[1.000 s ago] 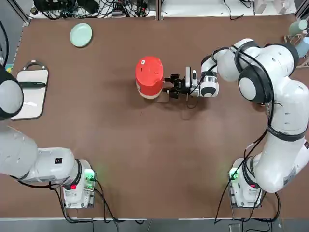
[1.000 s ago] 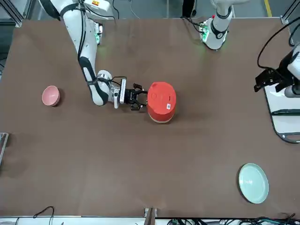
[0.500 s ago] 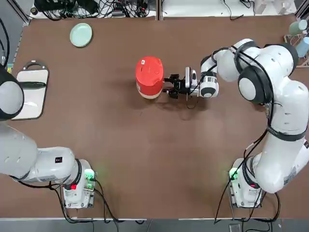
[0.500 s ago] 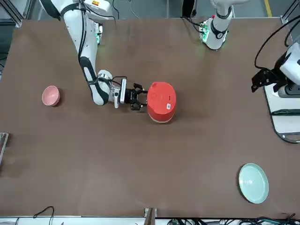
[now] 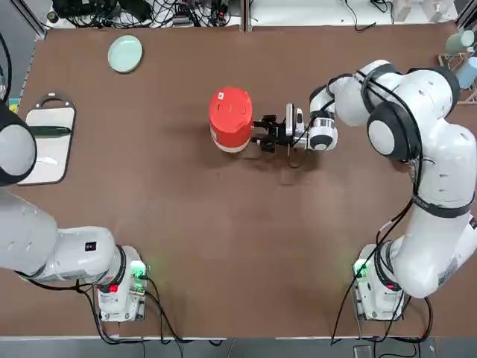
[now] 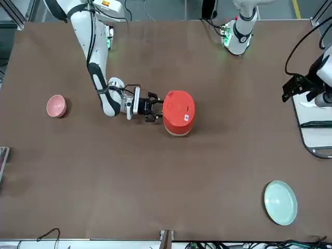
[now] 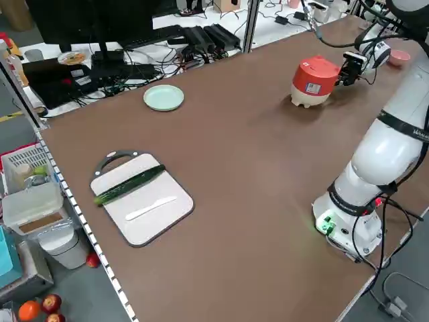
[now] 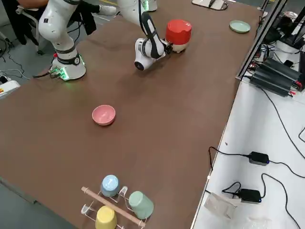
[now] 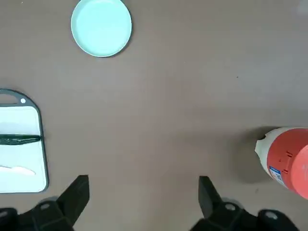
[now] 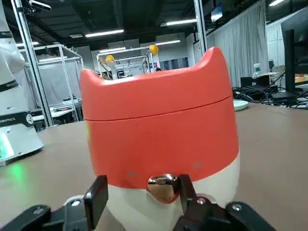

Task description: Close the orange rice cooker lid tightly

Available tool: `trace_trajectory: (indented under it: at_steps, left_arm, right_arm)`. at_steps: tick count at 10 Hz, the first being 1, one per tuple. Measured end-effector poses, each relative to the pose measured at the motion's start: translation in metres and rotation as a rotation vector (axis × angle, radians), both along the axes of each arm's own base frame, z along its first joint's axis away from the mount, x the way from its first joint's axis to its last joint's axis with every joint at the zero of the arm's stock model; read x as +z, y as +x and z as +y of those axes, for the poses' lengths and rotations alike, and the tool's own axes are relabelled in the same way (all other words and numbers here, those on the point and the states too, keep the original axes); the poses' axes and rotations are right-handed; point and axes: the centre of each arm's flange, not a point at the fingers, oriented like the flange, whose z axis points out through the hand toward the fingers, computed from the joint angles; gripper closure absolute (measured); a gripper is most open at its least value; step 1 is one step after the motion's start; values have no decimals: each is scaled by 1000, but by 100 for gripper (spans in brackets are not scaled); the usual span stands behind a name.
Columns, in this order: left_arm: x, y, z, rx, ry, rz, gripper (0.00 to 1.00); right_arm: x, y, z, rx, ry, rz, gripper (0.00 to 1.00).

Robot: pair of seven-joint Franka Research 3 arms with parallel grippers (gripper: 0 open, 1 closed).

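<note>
Red-orange above a cream base on the cooker (image 5: 230, 118), upright on the counter (image 6: 140, 181), in the far half, near the middle from side to side. Down over the body with the lid (image 10: 159, 91), level along a thin, even seam. Right beside the cooker's near-right side with the right pincer (image 10: 144, 185), fingers apart, gripping nothing, one tip close against the shiny metal button (image 10: 163, 186); cannot tell whether it is touching. Off to the robot's left with the left pincer (image 9: 144, 180), open and empty, held above the counter near the board (image 7: 144, 201). On that board, a dark green cucumber (image 7: 129, 185) and a white knife (image 7: 150, 208). Farther back and left of the cooker, with a pale green plate (image 5: 124, 54). Well out to the right, with a pink bowl (image 6: 56, 106).
</note>
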Motion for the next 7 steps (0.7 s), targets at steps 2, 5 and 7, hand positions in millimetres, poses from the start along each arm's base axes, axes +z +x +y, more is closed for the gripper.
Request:
trace_trajectory:
  at_steps: [2,5,7]
  left_arm:
    - [0,0,-1,-2,0,0,0]
    - [1,0,0,-1,0,-1,0]
    - [1,0,0,0,0,-3,0]
  right_arm:
    - [0,-1,1,3,-1,0,33]
    - [-1,-3,2,7,-2,0,34]
    - [-1,-3,3,8,-3,-2,40]
